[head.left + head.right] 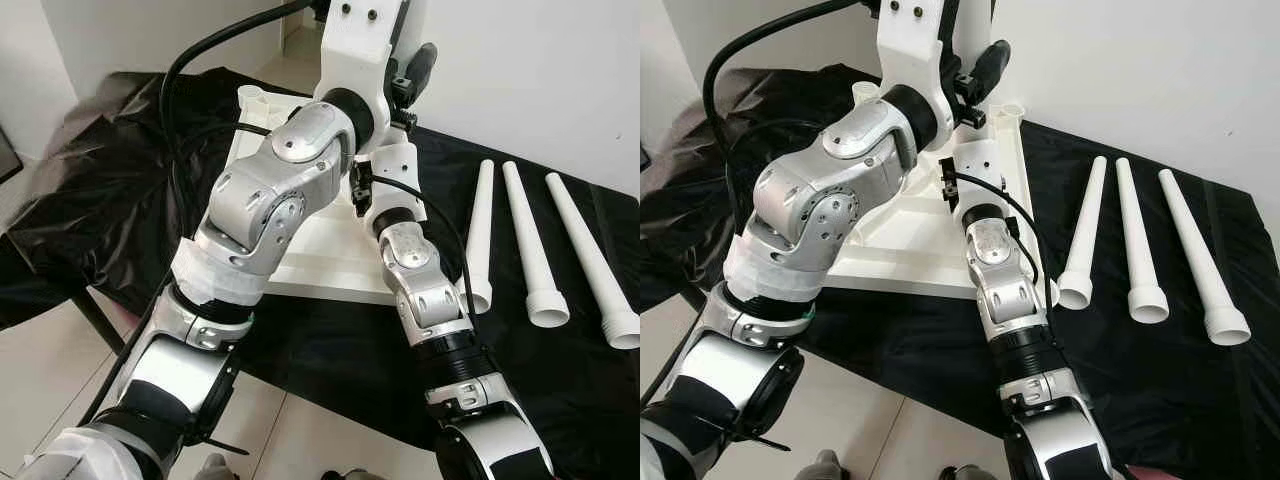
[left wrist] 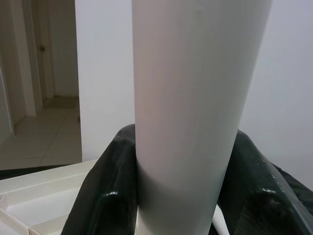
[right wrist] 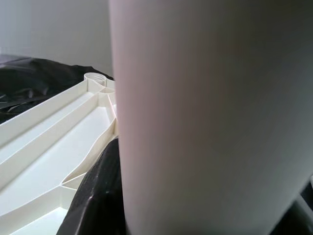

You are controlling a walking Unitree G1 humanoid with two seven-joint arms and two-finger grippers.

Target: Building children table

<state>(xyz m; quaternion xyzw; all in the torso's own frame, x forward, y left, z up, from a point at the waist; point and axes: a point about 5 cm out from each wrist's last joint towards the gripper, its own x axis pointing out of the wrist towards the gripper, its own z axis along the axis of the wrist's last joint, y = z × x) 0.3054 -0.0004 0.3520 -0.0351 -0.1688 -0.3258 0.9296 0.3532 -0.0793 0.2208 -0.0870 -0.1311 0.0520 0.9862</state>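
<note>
Nearest to you, both silver arms rise from the bottom of the head views and reach forward over the edge of a surface draped in black cloth (image 1: 330,350), the left arm (image 1: 265,215) bent high at a bulky elbow and the right arm (image 1: 425,285) running straight out beside it. Just past the elbows lies the white tabletop (image 1: 905,255), flat on the cloth with its ribbed underside up, a round leg socket (image 1: 1012,108) at its far right corner and another at its far left corner (image 1: 250,93). Off to your right, well apart from the tabletop, three loose white table legs (image 1: 535,250) lie side by side on the cloth, wide ends toward you. A black finger (image 1: 420,65) of the left gripper sticks out beyond the white wrist housings above the far side of the tabletop. In the left wrist view you see the left gripper (image 2: 183,171) pinching a fourth white leg (image 2: 195,98), one black finger pressed on each side of the tube, with the tabletop's ribs behind it. In the right wrist view you see the same leg close against the right gripper (image 3: 161,215), a dark finger (image 3: 95,196) against its side; whether that gripper is clamped on it you cannot tell. Beyond everything stands a plain white wall (image 1: 540,70)
</note>
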